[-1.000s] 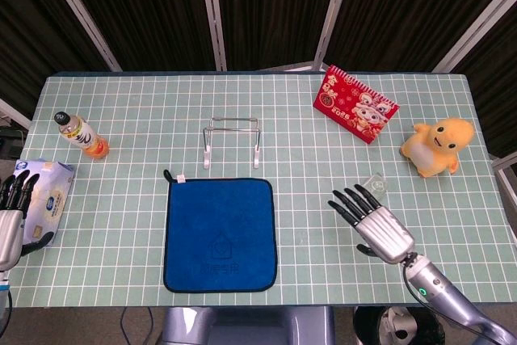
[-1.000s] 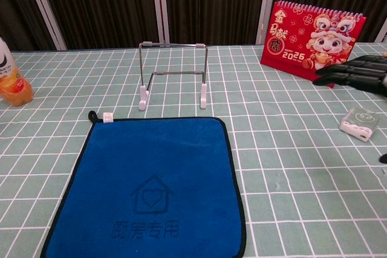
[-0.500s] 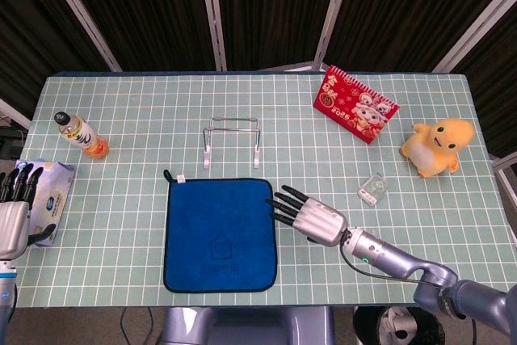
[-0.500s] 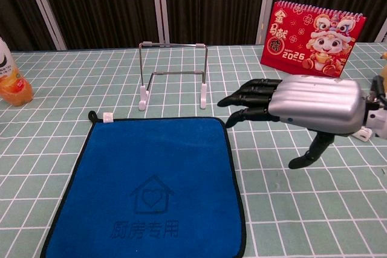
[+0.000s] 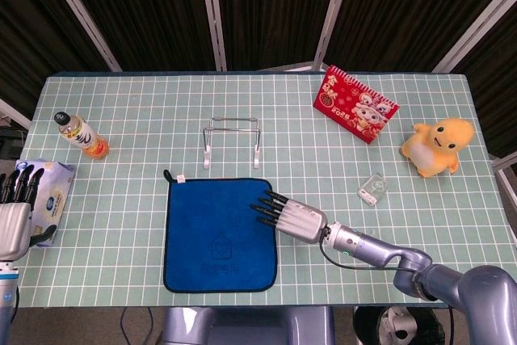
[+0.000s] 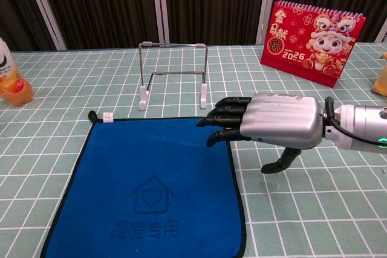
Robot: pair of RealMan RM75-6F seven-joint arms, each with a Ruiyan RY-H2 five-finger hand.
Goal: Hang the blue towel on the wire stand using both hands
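Dark curtain panels close off the back of the room, and in front of them we have a green gridded table (image 5: 121,224) with the blue towel (image 5: 218,233) lying flat near our front edge. Its hanging loop sits at the far-left corner, and the wire stand (image 5: 233,141) stands upright just beyond the towel's far edge, apart from it, its top bar running left to right in line with that edge.

Our right hand (image 5: 289,214) reaches in from the right, fingers spread and extended, holding nothing. In the head view its fingertips (image 5: 260,204) overlap the towel's right border near the far-right corner; in the chest view they hover over that same corner, with the thumb hanging down outside the hem. Whether they touch the cloth we cannot tell.

Our left hand (image 5: 12,214) is well apart — at the table's left edge beside a tissue pack (image 5: 50,198), fingers apart and empty.

So the towel lies to the left of the right hand and far to the right of the left hand; the right one is clearly nearer. We judge that the lift needs 2 grips along the far edge, 1 at each corner, since that edge is parallel to the stand's bar — and the left hand has the whole way to cover to reach the loop corner.
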